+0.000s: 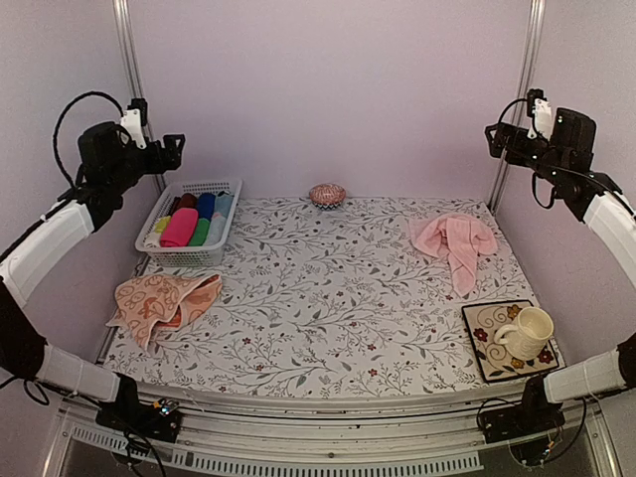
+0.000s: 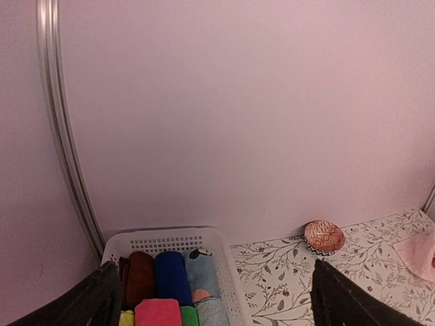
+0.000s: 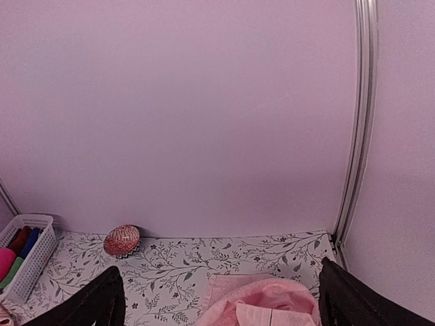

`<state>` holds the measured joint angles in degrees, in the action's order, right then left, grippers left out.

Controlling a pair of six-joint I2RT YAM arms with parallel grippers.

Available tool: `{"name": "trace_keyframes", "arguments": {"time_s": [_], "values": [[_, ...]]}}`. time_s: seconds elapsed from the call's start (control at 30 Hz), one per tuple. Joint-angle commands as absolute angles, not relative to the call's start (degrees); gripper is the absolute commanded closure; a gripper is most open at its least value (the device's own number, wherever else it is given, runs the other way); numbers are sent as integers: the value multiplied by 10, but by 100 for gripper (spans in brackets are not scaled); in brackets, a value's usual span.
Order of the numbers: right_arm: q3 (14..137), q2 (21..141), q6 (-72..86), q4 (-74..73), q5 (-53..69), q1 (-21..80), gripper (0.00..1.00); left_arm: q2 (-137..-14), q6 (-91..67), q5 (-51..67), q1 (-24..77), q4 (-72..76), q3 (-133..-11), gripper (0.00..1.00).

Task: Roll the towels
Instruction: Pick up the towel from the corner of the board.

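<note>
Well, your left gripper [image 1: 171,149] and right gripper [image 1: 494,137] hang high at the sides, jaws spread wide and holding nothing, likely a ready pose that leaves the table [image 1: 328,298] open to view. The peach patterned towel [image 1: 164,300] lies crumpled by the left edge, the pink towel [image 1: 455,241] near the far right corner, one on each arm's side. Folds hide their hems; the right wrist view crops the pink one

White shells [image 1: 45,246] over black joints [image 1: 18,343]; black cables [image 1: 87,95] looping; left hand [image 1: 171,149] and right hand [image 1: 494,139] black.
</note>
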<state>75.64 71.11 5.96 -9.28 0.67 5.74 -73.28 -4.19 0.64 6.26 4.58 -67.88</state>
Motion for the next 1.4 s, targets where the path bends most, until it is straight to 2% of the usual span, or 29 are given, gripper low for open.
{"name": "trace_keyframes", "arguments": {"time_s": [0.0,0.17,0.37,0.6,0.97,1.2,1.37], "values": [[769,723,102,-119,25,44,1,-772,-79,10,57,-14,-721,3],[744,741,90,-110,89,35,1,-825,-67,1,93,-59,-766,3],[824,855,101,-214,94,32,1,-904,-66,-17,154,-116,-824,3],[913,1007,126,-338,10,37,1,-1014,-120,-11,201,-171,-895,3],[917,1123,159,-355,-68,76,1,-1148,-185,72,222,-175,-947,3],[927,1176,161,-342,-175,122,1,-1189,-209,60,228,-190,-958,3],[952,1213,174,-347,-256,144,0,-1216,-214,9,228,-214,-967,3]]}}
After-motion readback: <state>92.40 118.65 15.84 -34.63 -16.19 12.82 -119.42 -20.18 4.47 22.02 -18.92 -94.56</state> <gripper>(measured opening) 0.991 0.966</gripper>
